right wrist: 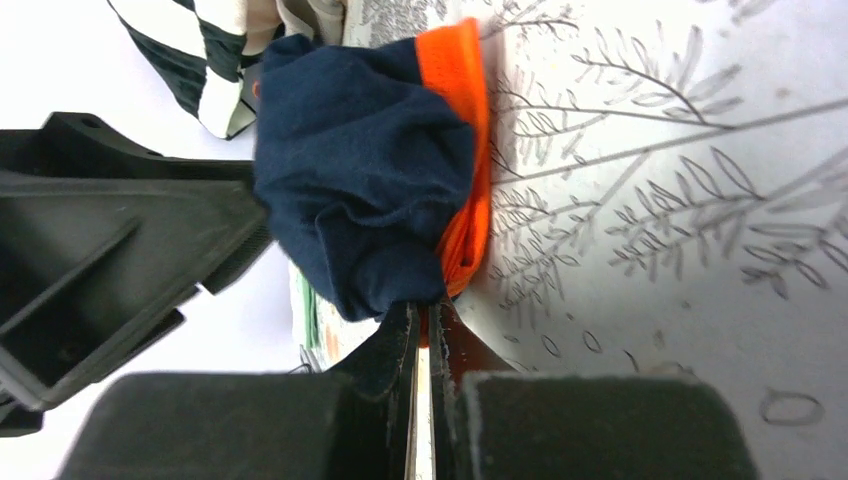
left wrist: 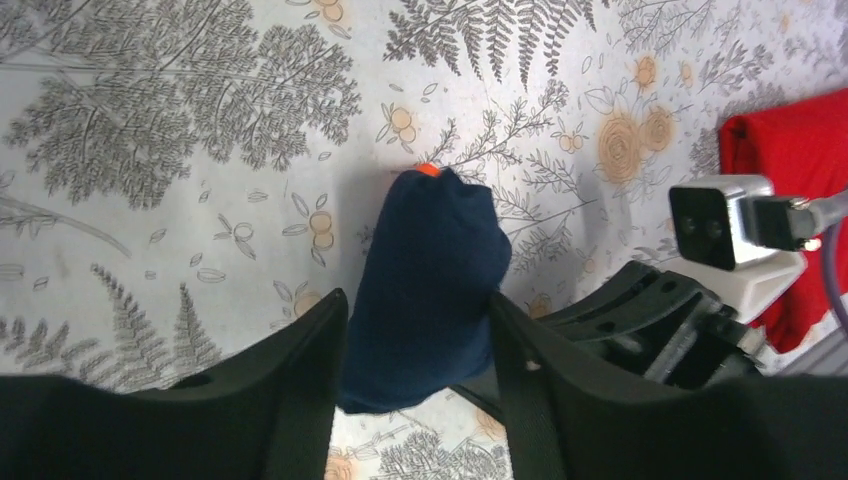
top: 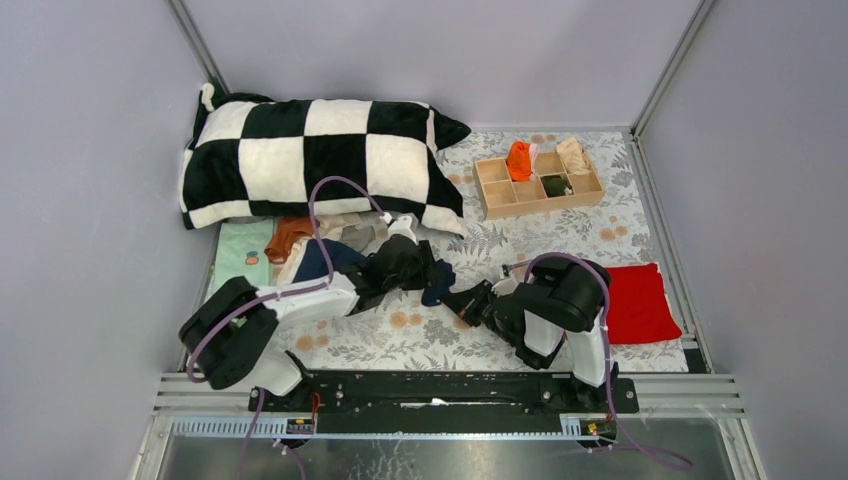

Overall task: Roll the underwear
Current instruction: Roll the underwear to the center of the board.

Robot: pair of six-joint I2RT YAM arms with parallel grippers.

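navy brief [left wrist: 425, 270] gripped by right pincer [right wrist: 421, 322]
the bundle sits just beyond the left pincer's open fingers [left wrist: 300, 380], its orange trim at the far tip. fern-print surface [left wrist: 200, 150] beneath, grey walls [top: 90, 150] around, a red cloth [left wrist: 790, 170] behind the right pincer. left fingers are about half open and still opening; right fingers nearly together, nipping the orange-edged hem.
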